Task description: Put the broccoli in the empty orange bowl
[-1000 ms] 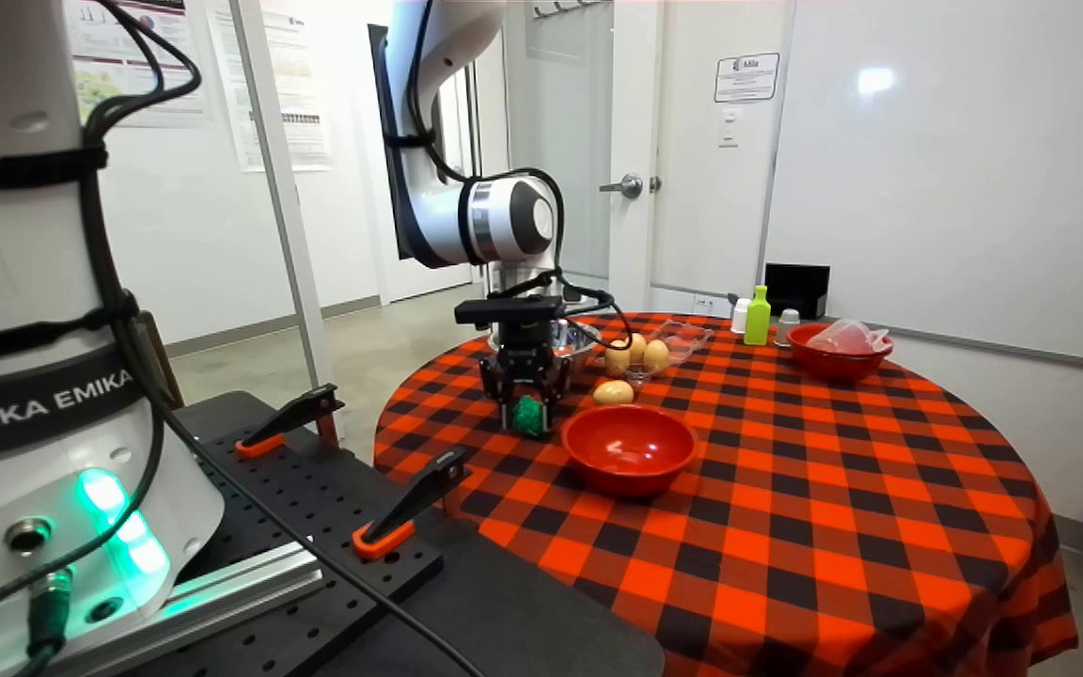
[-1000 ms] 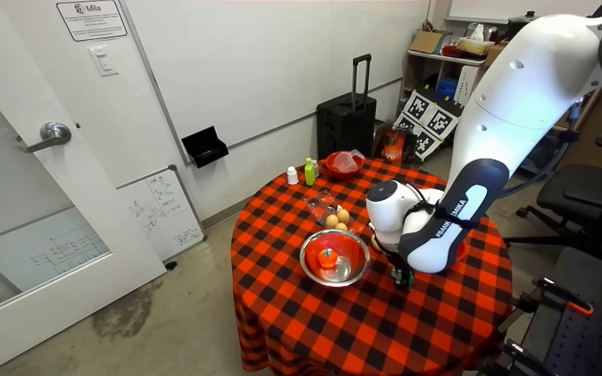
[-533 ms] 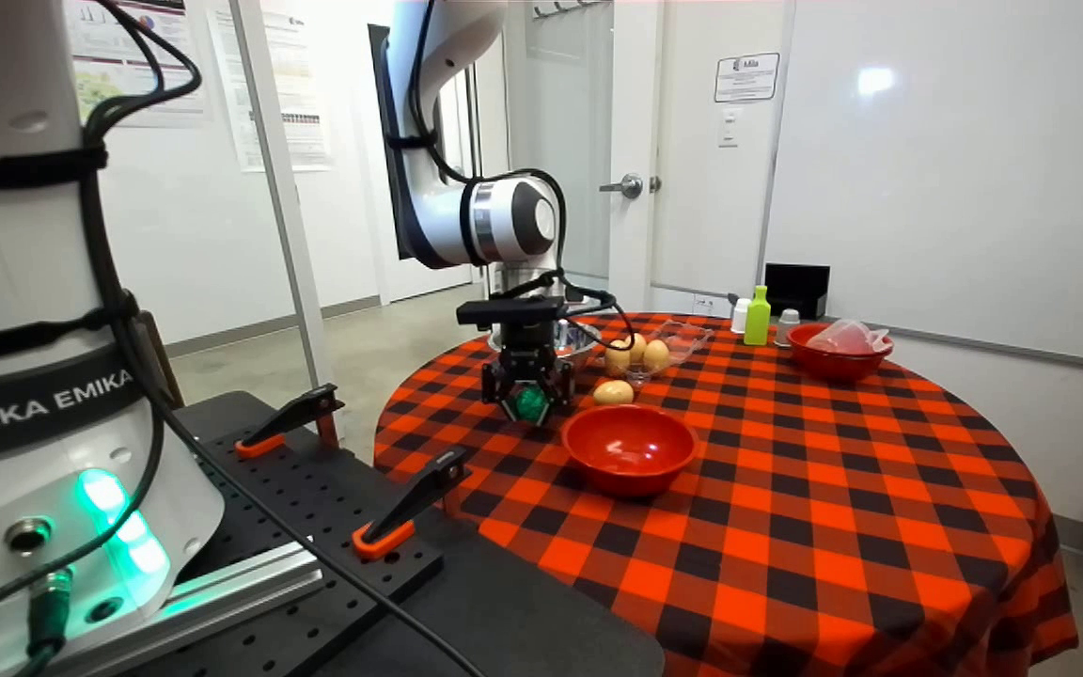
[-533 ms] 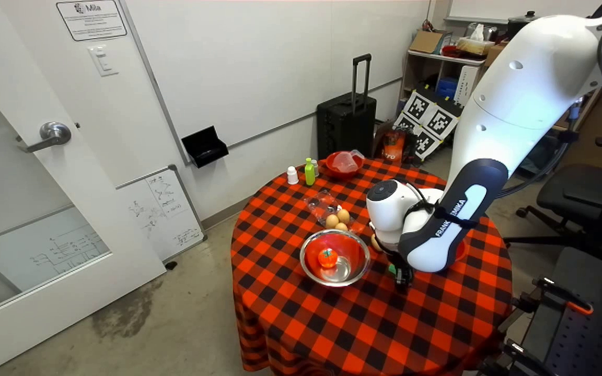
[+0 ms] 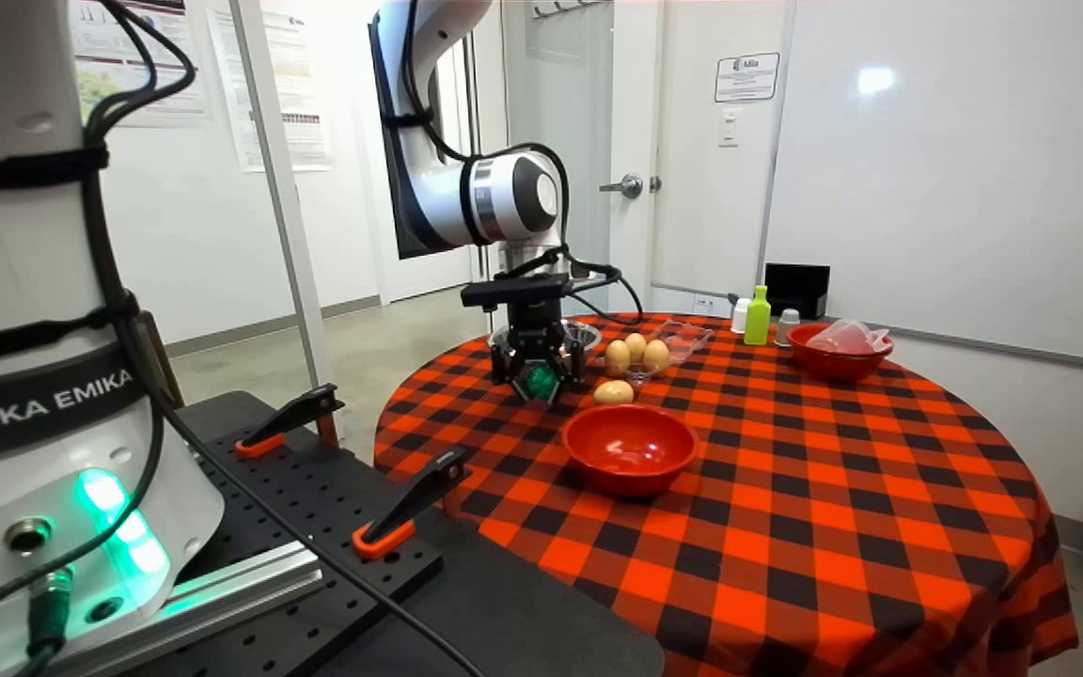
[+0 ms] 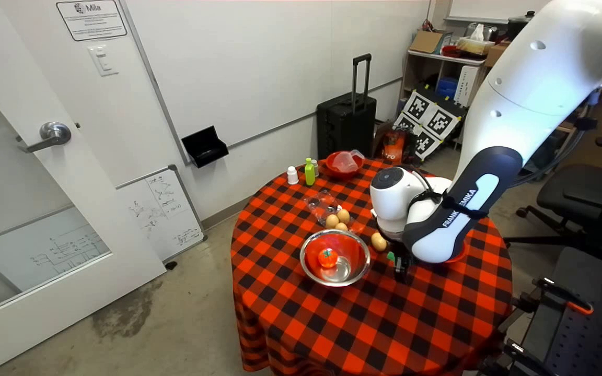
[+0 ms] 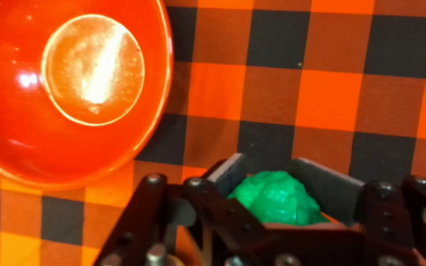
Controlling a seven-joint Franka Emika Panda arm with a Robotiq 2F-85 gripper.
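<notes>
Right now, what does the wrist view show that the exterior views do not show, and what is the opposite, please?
Only the wrist view clearly shows a pale ring around the floor of the orange bowl.
Only the exterior views show three grouped eggs, a single egg, the silver bowl, the green bottle and another red bowl.
Both share the broccoli held in the gripper, the orange bowl and the checked tablecloth.
</notes>
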